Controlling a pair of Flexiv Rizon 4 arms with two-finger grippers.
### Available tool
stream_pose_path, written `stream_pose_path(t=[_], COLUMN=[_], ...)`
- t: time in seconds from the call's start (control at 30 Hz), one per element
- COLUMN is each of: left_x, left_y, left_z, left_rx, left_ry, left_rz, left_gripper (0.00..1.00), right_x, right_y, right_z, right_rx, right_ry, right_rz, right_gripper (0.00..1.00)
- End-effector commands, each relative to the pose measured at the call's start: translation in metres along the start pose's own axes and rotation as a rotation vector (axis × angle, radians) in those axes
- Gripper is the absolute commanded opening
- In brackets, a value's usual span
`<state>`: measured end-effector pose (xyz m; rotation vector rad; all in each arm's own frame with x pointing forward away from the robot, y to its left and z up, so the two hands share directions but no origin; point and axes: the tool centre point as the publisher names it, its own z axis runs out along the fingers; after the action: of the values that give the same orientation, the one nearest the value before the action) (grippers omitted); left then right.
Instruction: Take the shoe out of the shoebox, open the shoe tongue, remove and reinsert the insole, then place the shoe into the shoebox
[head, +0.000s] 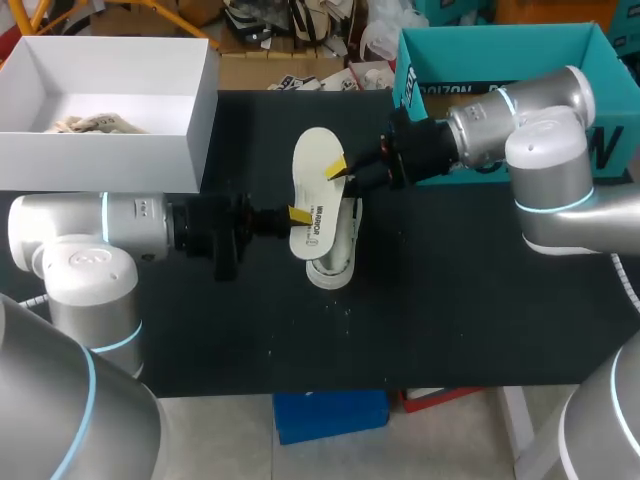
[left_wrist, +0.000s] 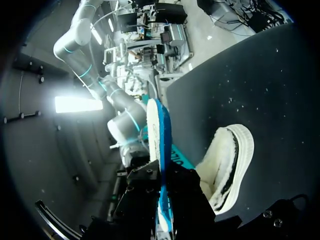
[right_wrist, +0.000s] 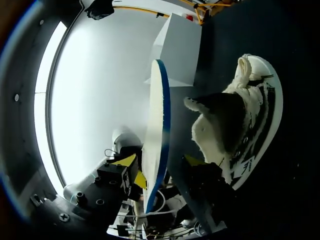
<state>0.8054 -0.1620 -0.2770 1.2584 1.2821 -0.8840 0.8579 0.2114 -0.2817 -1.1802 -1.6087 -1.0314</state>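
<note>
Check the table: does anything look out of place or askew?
The shoe stands upright on the table, with white specks scattered nearby. Otherwise nothing: left gripper and right gripper hold the insole above it.

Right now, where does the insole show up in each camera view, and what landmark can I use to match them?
Head view: the insole is mid-table, white face up, overlapping the shoe.
Left wrist view: the insole is seen edge-on, blue-edged, beside the shoe.
Right wrist view: the insole is edge-on again, beside the shoe.
Shared landmark: the white shoe on the black table, right next to the insole in all three.
</note>
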Motion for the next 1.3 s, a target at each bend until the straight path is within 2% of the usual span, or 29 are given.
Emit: stream_pose_path(t=[0.03,0.17,0.27,0.33,0.37,0.53,0.57,0.6,0.7,1.0,1.17,1.3], left_x=[0.000,0.000,0.000,0.000,0.000,0.000,0.000,-0.002,-0.005,-0.017,-0.036,-0.050], left_y=[-0.001,-0.001,-0.001,-0.001,-0.001,-0.001,-0.001,-0.002,-0.007,-0.019,-0.016,-0.013], left_z=[0.001,0.001,0.001,0.001,0.001,0.001,0.001,-0.002,-0.013,-0.074,-0.081,-0.075], left_rx=[-0.006,-0.006,-0.006,-0.006,-0.006,-0.006,-0.006,0.002,-0.019,-0.059,-0.100,-0.101], left_ry=[0.002,0.002,0.002,0.002,0.002,0.002,0.002,-0.001,0.130,0.466,0.623,0.670], left_rz=[0.003,0.003,0.003,0.003,0.003,0.003,0.003,0.018,0.015,-0.041,-0.074,-0.081], left_gripper=[0.00,0.00,0.00,0.00,0.00,0.00,0.92,1.00,1.00,1.00,1.00,1.00], right_x=[0.001,0.002,0.002,0.002,0.002,0.002,0.002,0.002,0.002,0.002,0.002,0.002], right_y=[-0.003,-0.004,-0.003,-0.001,0.000,0.001,0.001,0.001,0.001,0.001,0.001,0.001], right_z=[0.009,0.012,0.014,0.016,0.016,0.017,0.017,0.017,0.017,0.017,0.017,0.017], right_rx=[-0.011,-0.021,-0.026,-0.038,-0.044,-0.049,-0.049,-0.049,-0.049,-0.049,-0.049,-0.049], right_ry=[-0.001,-0.002,-0.005,-0.013,-0.017,-0.024,-0.024,-0.024,-0.024,-0.024,-0.024,-0.024], right_rz=[0.005,0.012,0.014,0.018,0.020,0.021,0.021,0.021,0.021,0.021,0.021,0.021], right_gripper=[0.50,0.48,0.40,0.21,0.00,0.00,0.00,0.00,0.00,0.00,0.00,0.00])
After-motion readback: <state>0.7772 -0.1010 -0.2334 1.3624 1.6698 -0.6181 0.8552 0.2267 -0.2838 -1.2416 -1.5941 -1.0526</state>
